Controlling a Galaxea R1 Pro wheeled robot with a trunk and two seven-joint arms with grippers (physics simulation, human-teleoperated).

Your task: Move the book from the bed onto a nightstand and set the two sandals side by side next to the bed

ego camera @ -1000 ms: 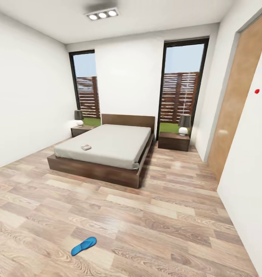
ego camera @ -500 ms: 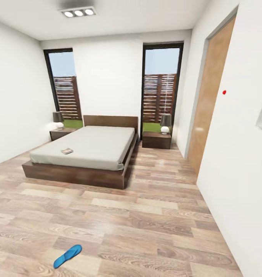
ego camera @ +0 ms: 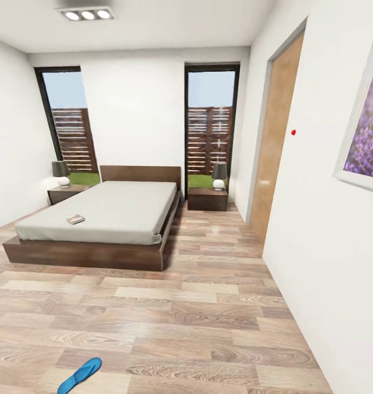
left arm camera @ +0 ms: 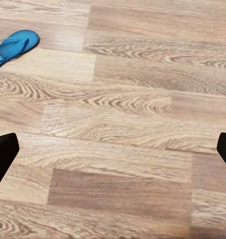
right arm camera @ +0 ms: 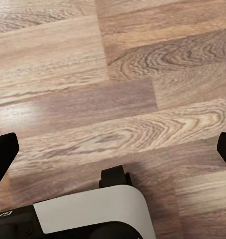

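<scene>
We see the bed (ego camera: 98, 219) standing with its headboard against the far wall, left of the room's middle. The book (ego camera: 75, 219) lies on the mattress, toward its left side and nearer the foot. One nightstand (ego camera: 66, 193) stands just beside the bed on its left, the other nightstand (ego camera: 207, 198) on its right; each carries a lamp (ego camera: 219, 175). A window (ego camera: 210, 131) rises behind each nightstand. On the right wall hangs a picture (ego camera: 367, 131), with a door (ego camera: 274, 137) farther along. A sandal (ego camera: 79, 376) lies on the floor (ego camera: 197, 306) well before the bed, near us at the left.
</scene>
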